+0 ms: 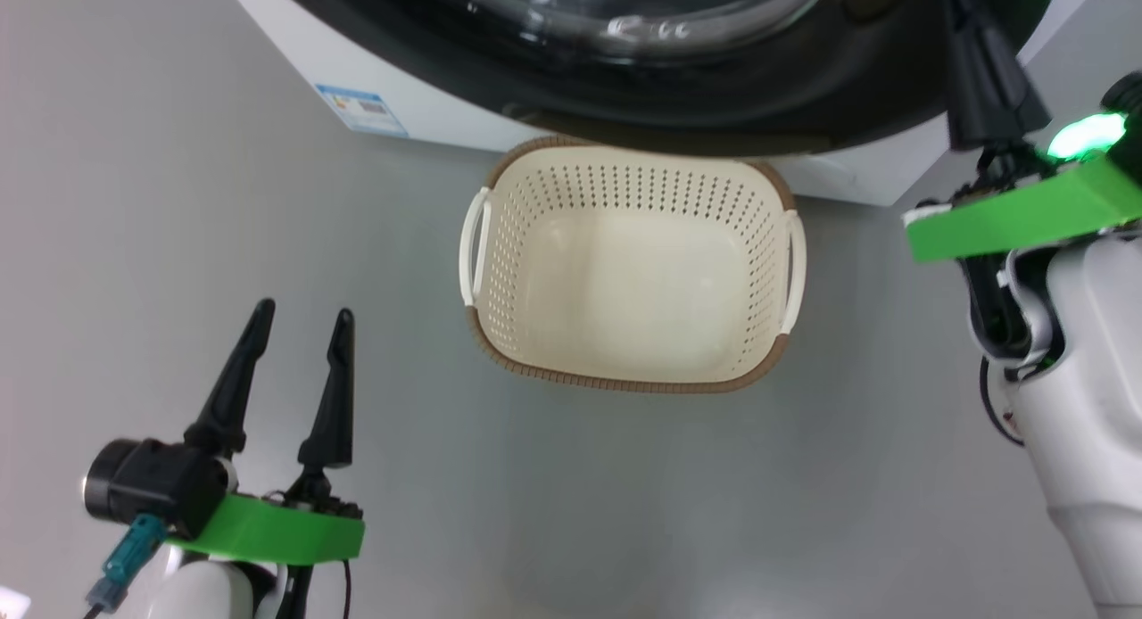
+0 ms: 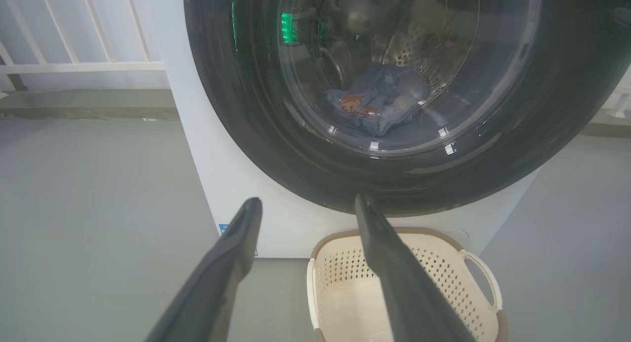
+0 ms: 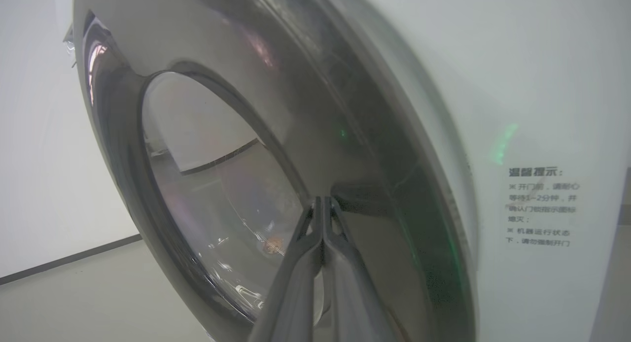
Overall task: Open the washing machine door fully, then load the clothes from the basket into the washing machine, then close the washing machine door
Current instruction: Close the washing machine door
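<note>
The washing machine [image 2: 236, 184] is a white box, and its door [image 2: 276, 150], black-rimmed with a glass bowl, lies against the front. Through the glass the clothes [image 2: 379, 103], blue fabric with an orange bear, lie in the steel drum. The basket [image 1: 624, 182] stands empty on the floor just in front of the door [image 1: 758, 84]. My left gripper [image 1: 303, 314] hangs open at the lower left, apart from the basket; its fingers [image 2: 231, 253] hold nothing. My right gripper [image 1: 959, 4] is shut and empty, its tips [image 3: 323, 200] against the door's black rim [image 3: 365, 150] on the right side.
Grey floor [image 1: 624, 512] spreads around the basket. A blue label [image 1: 361, 109] marks the machine's lower front corner, and a printed notice [image 3: 542, 206] sits beside the door. A white railing [image 2: 74, 61] stands behind the machine on the left.
</note>
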